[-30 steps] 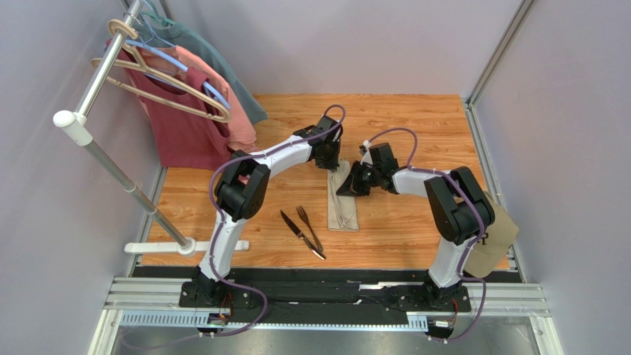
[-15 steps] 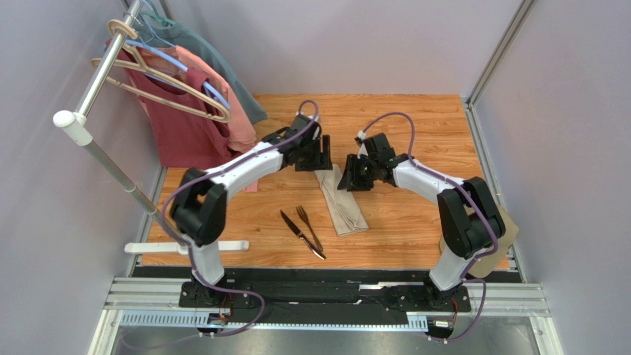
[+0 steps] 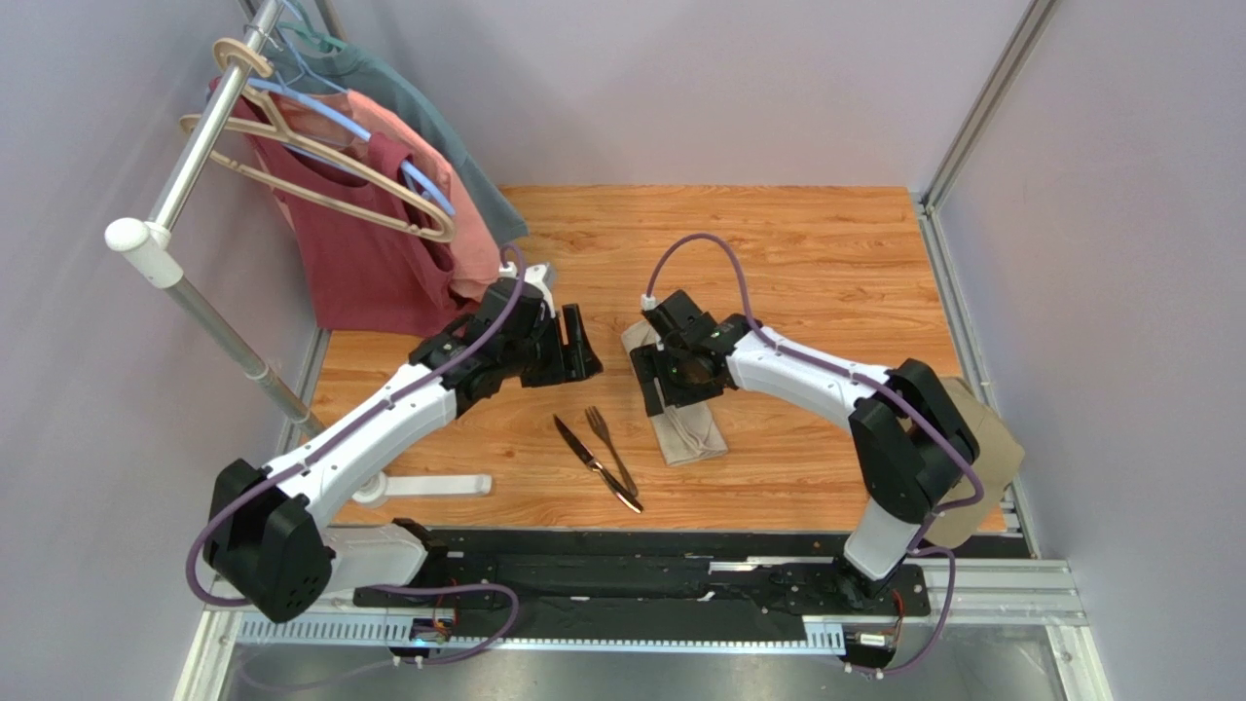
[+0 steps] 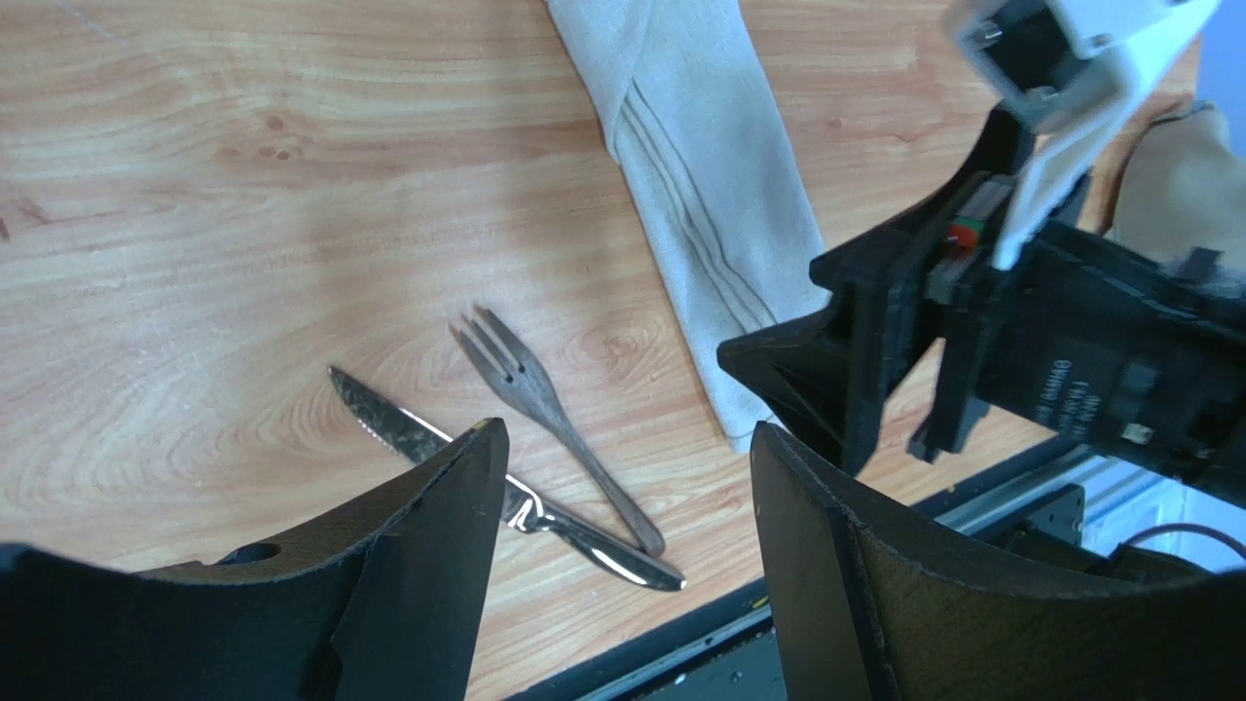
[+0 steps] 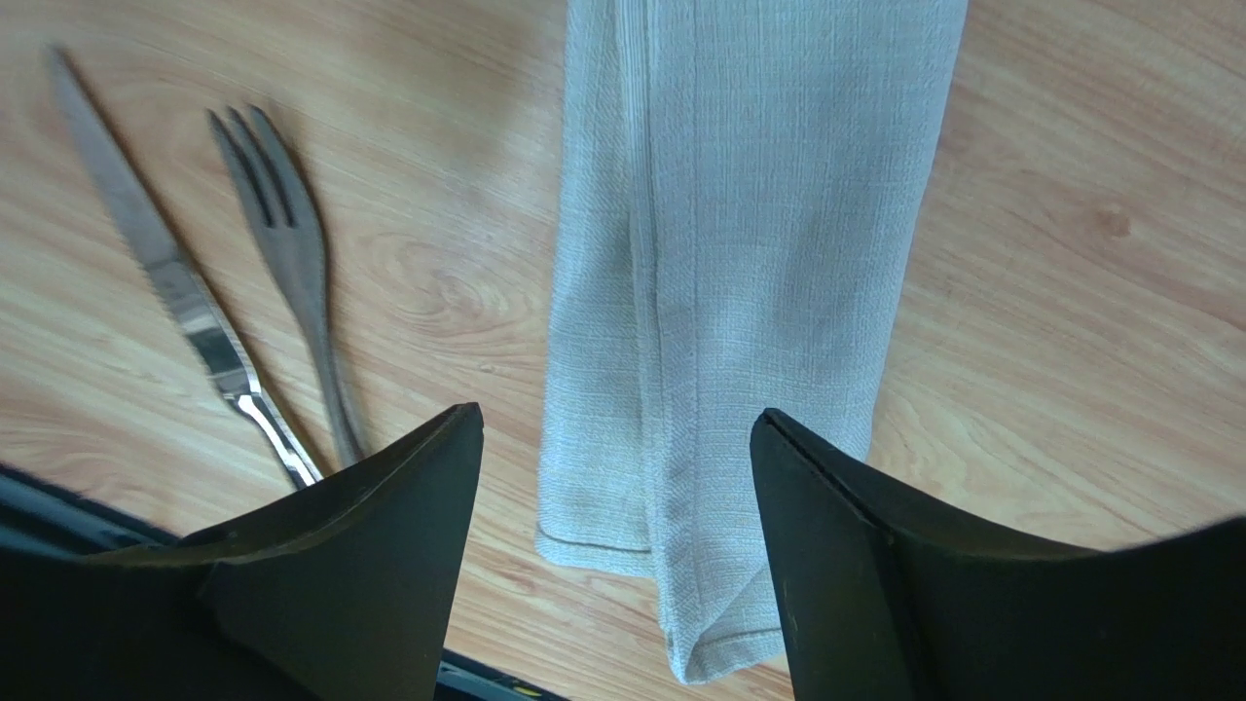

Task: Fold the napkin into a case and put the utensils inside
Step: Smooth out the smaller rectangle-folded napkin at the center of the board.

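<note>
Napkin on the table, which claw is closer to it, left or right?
Right. The right claw hangs open directly over the folded napkin. The left claw, also open, sits off to the napkin's left, clear of it.

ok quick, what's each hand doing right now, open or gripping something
Left hand: open, holding nothing.
Right hand: open, empty, above the folded beige cloth napkin.
</note>
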